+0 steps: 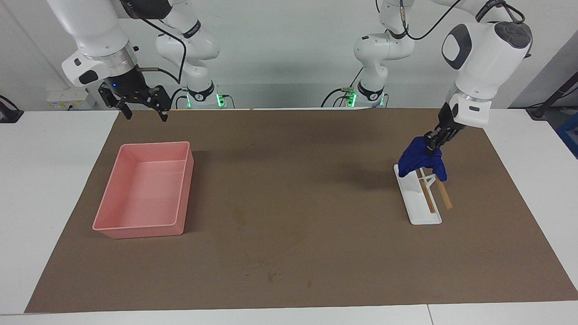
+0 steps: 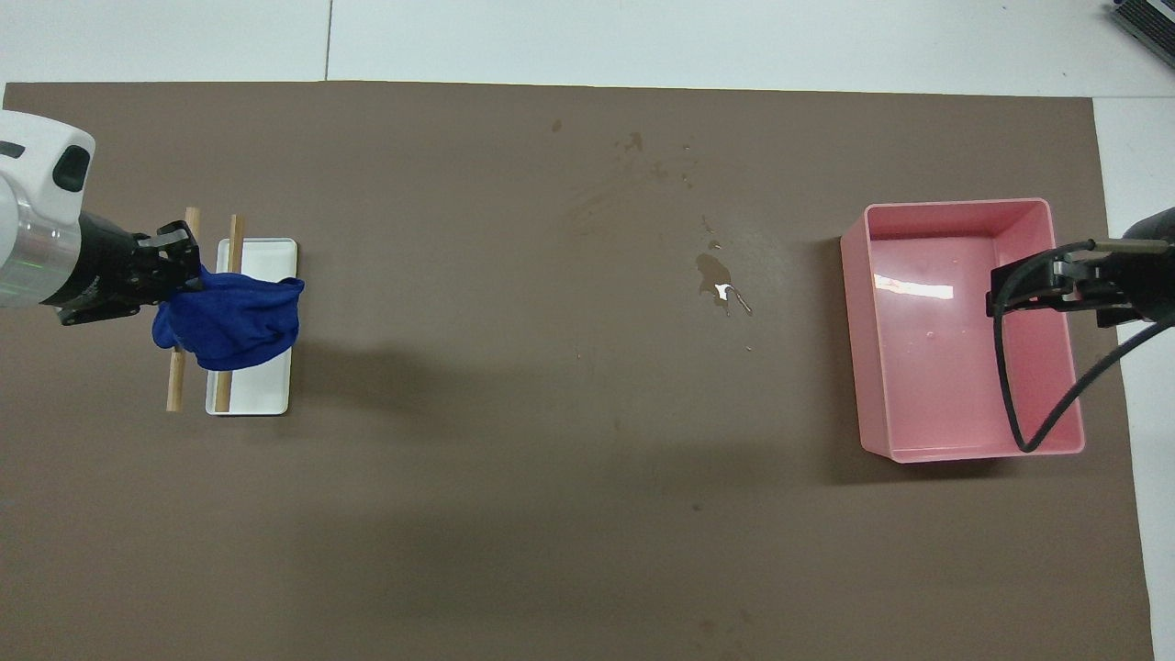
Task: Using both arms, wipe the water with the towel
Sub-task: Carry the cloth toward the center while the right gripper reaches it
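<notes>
1. The left hand (image 1: 434, 141) is in the air at the left arm's end of the table (image 1: 289, 271), fingers pinched shut on a bunched edge of the towel (image 1: 420, 158).
2. That towel is the deep-blue cloth, and it hangs from the grip in a loose bundle, held up in the air above the white rack (image 1: 422, 205).
3. From overhead, the towel (image 2: 229, 321) covers the middle of the rack (image 2: 257, 390) and crosses both wooden sticks (image 2: 220, 390), which poke out past the cloth at either end.
4. Whether the cloth presses on the sticks or not, I cannot tell.
5. The left hand (image 2: 174, 266) points nearly straight down, its arm coming in from the side in the overhead view.
6. Over at the right arm's end, the right hand (image 1: 143, 108) hangs in the air with its fingers spread apart and nothing between them.
7. That arm is moving slowly above the pink tray (image 1: 113, 225).
8. Seen from overhead, the right hand (image 2: 1056, 285) overlaps the tray (image 2: 964, 207); the tray's floor shows a bright glint.
9. Mid-table, a small puddle of water (image 2: 721, 280) sits on the mat, with fainter damp streaks farther from the robots.
10. The puddle lies between rack and tray, closer to the tray, well apart from the towel.
</notes>
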`<state>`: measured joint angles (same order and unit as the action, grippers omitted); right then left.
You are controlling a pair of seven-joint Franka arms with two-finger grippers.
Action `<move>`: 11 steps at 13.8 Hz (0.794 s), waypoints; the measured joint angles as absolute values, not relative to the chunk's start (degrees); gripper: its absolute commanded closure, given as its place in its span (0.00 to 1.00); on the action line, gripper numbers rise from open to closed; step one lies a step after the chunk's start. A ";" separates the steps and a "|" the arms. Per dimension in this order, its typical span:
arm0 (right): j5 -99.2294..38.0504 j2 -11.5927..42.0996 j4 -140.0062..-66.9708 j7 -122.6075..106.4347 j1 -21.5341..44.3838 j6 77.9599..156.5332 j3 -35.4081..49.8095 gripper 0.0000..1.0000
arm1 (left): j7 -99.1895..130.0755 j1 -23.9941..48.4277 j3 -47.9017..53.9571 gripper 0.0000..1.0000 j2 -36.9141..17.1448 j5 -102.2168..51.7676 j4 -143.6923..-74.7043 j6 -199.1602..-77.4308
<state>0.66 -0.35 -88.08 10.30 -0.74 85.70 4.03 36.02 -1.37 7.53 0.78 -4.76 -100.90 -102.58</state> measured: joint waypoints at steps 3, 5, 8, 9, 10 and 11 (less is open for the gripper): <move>0.32 -0.37 -88.08 17.58 3.12 86.38 4.35 0.00 | 57.36 -0.30 9.74 1.00 1.11 -12.43 -99.65 -100.73; -3.60 -0.38 -88.10 22.43 5.51 88.35 4.63 0.00 | 70.14 -0.27 11.79 1.00 1.11 -17.00 -99.63 -100.91; -11.44 -0.37 -88.59 26.80 6.85 93.02 4.70 0.00 | 90.63 -0.25 13.63 1.00 1.10 -25.58 -99.63 -103.02; -13.14 -0.32 -88.90 27.08 7.98 95.11 4.69 0.00 | 96.21 -0.23 13.75 1.00 1.09 -28.17 -99.63 -104.46; -15.23 -0.24 -89.33 27.83 9.70 97.31 4.71 0.00 | 101.01 -0.16 13.83 1.00 1.09 -30.33 -99.63 -105.80; -17.22 -0.16 -89.92 29.71 11.58 99.48 4.74 0.00 | 104.88 0.06 13.88 1.00 1.08 -31.78 -99.63 -106.67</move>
<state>-17.22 -0.16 -89.92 29.71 11.58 99.48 4.74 104.88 0.06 13.88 1.08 -31.78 -99.63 -106.67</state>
